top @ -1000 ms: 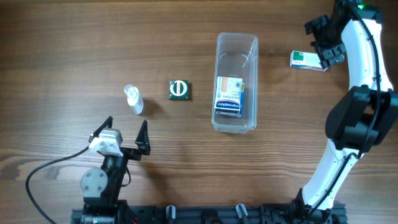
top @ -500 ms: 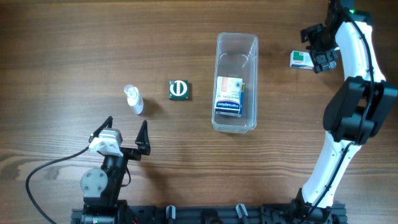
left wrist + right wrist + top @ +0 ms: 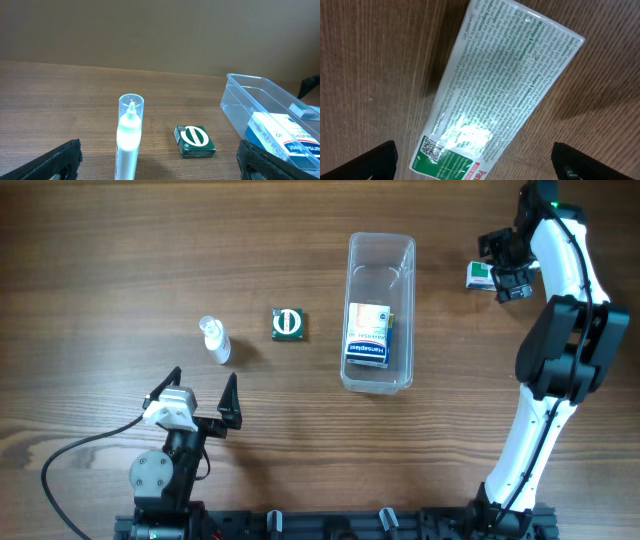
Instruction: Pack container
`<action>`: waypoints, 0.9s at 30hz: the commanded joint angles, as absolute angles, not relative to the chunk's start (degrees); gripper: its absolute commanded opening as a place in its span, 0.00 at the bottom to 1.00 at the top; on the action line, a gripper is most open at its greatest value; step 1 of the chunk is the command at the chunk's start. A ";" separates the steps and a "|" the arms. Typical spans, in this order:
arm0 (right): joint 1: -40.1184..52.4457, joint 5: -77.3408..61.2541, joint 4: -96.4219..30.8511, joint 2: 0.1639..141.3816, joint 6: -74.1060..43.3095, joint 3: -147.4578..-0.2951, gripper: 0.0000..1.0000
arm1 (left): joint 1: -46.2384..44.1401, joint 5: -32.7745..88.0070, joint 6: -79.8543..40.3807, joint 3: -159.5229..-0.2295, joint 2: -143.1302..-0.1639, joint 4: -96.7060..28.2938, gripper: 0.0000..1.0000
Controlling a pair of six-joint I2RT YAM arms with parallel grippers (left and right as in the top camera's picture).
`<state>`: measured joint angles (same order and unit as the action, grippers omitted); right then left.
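The clear plastic container stands upright at the table's centre and holds a blue and white box; it also shows in the left wrist view. My right gripper is open directly above a white and green box lying flat at the far right; in the right wrist view that box fills the space between the fingers. My left gripper is open and empty near the front edge. A small white bottle and a dark green box sit left of the container.
In the left wrist view the bottle stands upright close ahead, with the green box behind it to the right. A black cable runs off the left arm's base.
My right gripper has come down over the white and green box. The left arm and the other objects have not moved.
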<state>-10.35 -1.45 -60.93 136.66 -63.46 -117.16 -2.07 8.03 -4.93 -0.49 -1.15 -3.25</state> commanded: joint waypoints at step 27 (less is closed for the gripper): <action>-15.46 2.09 -62.39 140.27 -46.74 -118.28 1.00 | -1.48 8.51 -3.84 -0.34 -0.95 -3.55 1.00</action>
